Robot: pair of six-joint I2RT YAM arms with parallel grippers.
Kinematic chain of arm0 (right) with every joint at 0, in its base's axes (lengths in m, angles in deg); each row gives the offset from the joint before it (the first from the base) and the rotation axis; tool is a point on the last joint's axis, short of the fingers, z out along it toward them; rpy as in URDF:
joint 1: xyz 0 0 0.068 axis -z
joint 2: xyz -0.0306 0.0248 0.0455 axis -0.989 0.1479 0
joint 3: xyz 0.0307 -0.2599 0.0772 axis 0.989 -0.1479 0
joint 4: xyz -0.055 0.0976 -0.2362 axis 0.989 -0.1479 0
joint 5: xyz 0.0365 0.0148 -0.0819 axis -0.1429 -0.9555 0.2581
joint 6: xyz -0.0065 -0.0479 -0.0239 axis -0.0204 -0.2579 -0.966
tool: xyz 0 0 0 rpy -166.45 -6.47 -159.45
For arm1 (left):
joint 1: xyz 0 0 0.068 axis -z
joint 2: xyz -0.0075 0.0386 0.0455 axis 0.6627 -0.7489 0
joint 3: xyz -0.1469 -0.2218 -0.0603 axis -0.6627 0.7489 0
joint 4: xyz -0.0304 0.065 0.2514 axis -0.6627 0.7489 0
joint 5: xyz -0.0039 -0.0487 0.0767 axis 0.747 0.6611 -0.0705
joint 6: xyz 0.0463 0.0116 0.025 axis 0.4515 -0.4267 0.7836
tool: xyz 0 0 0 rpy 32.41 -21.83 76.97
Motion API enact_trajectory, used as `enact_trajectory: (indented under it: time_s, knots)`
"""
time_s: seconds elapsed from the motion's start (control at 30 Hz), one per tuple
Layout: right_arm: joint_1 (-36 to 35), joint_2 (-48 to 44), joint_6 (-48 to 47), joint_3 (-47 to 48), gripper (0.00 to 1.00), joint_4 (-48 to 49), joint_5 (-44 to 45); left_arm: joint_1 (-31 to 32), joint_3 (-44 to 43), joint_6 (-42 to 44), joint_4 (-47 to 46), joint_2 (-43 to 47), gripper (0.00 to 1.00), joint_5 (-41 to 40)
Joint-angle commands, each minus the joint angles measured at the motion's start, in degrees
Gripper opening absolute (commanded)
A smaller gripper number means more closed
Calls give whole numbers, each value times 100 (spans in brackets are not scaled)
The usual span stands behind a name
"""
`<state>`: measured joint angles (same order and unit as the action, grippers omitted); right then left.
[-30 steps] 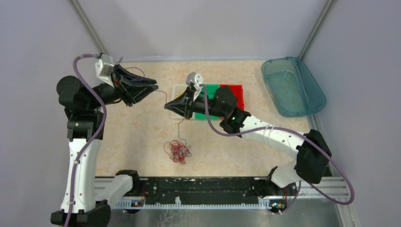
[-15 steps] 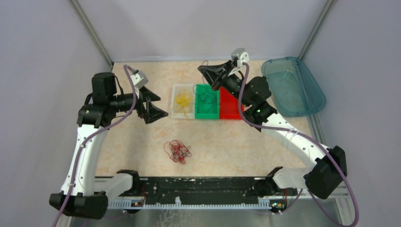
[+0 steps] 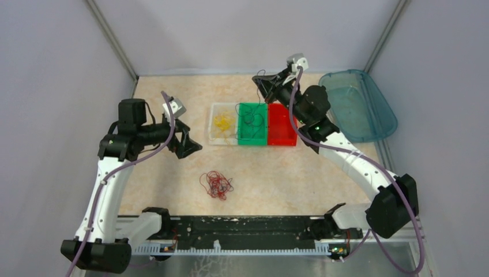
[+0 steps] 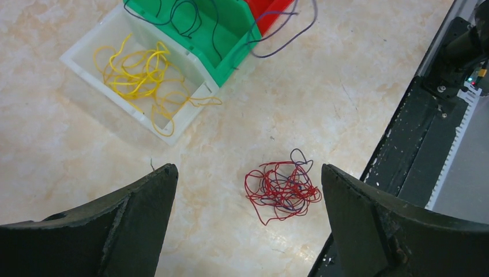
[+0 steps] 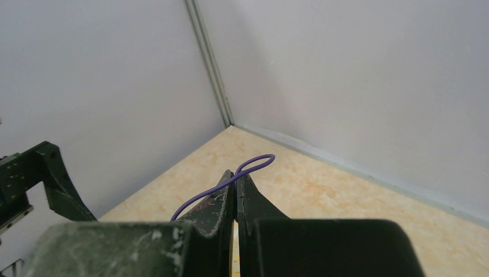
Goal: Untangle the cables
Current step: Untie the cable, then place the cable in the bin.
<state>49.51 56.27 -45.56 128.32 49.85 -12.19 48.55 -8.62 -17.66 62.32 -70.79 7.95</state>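
A tangle of red and dark purple cables (image 3: 216,184) lies on the table near the front middle; the left wrist view has this tangle (image 4: 282,190) below and between my left fingers. My left gripper (image 3: 187,144) (image 4: 248,167) hovers open and empty, left of the bins. My right gripper (image 3: 258,81) (image 5: 235,173) is raised behind the green bin, shut on a thin purple cable (image 5: 254,164) that loops out past its tips. Yellow cables (image 3: 224,122) (image 4: 141,75) lie in the clear bin. Purple cables (image 3: 252,118) (image 4: 190,17) lie in the green bin.
Three small bins stand in a row: clear (image 3: 213,135), green (image 3: 254,138), red (image 3: 281,124). A teal tub (image 3: 357,104) sits at the back right. A black rail (image 3: 242,231) (image 4: 427,133) runs along the near edge. Grey walls enclose the table.
My left gripper opened, let go of the wire and moved lower. My right gripper rose and swung back over the bins, carrying the purple cable.
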Motion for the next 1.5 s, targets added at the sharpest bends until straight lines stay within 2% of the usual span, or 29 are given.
enact_trajectory:
  time_s: [0.0,0.23,0.47,0.93,1.23,1.47]
  knots:
    - [183,229,-86,423,0,-47,28,32,157,-142,28,213,100,-383]
    - [294,806,-103,807,0,-64,-85,26,552,-343,-549,484,100,-744]
    - [340,1471,-193,1234,0,-132,-138,26,314,-419,-656,178,100,-750]
    - [421,2431,-395,1702,0,-220,-175,25,236,-271,-677,247,100,-730]
    - [535,2452,-70,1826,0,-60,-329,24,243,-138,-693,207,100,-777]
    - [544,2654,-295,1898,0,-338,-330,25,175,-172,-719,153,100,-730]
